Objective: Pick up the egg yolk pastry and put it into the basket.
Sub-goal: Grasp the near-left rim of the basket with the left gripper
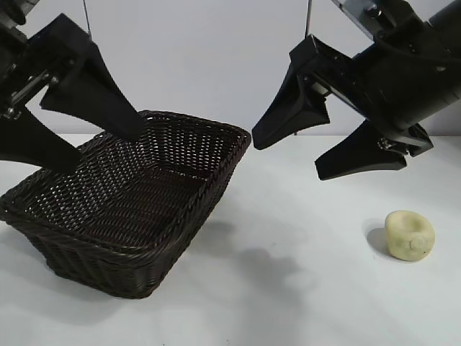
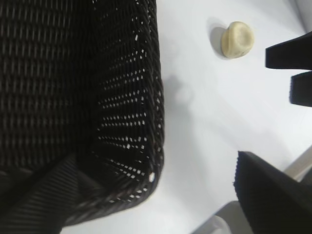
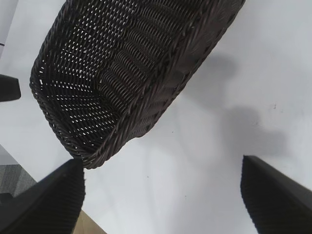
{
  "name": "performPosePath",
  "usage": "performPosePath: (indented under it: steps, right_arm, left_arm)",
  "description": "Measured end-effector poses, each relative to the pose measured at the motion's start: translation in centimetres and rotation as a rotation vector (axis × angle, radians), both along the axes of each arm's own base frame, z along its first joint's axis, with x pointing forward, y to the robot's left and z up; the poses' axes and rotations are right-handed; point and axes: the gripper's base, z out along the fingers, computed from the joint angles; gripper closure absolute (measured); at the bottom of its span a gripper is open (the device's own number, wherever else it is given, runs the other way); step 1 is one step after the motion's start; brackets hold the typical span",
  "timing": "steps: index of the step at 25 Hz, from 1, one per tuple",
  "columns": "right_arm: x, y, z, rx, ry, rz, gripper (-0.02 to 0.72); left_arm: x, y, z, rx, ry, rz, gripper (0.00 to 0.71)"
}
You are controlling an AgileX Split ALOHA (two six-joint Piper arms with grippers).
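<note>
A white counter (image 1: 288,288) carried a large dark woven basket (image 1: 130,216) toward the left of the exterior view and a small pale yellow egg yolk pastry (image 1: 410,234) well apart from it near the right edge, resting free with nothing touching it. The left pincer (image 1: 65,133) hung above the basket, its black fingers spread wide and empty. The right pincer (image 1: 328,144) hung in the air between the basket and the pastry, higher than both, also spread wide and holding nothing. Judging from this layout, the pickup had not begun. The pastry looked soft and rounded, so a hard squeeze could dent or crush it, while an off-centre close could push it along the smooth counter or roll it toward the edge. The right pincer's own camera showed the basket but not the pastry, so a descent might be poorly aimed. The left pincer over the basket could also crowd the drop.
</note>
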Motion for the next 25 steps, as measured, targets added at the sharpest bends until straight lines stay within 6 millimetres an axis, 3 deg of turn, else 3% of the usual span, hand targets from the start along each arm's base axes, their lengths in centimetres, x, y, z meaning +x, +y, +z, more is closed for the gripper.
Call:
performPosePath:
  steps: [7,10,18,25]
  right_arm:
    - [0.0,0.0,0.0,0.0,0.0,0.0,0.08]
    - [0.0,0.0,0.0,0.0,0.0,0.0,0.08]
    - [0.0,0.0,0.0,0.001,0.0,-0.001,0.08]
    - [0.0,0.0,0.0,0.001,0.0,-0.001,0.08]
  left_arm:
    - [-1.7,1.1,3.4,0.0,0.099,0.162,0.081]
    - [-2.4,2.0,3.9,0.04,0.156,0.268,0.081]
    - [-2.0,3.2,3.1,0.076,0.289,0.56,0.081]
    - [-0.2,2.9,0.5,0.088,0.432,0.711,0.081]
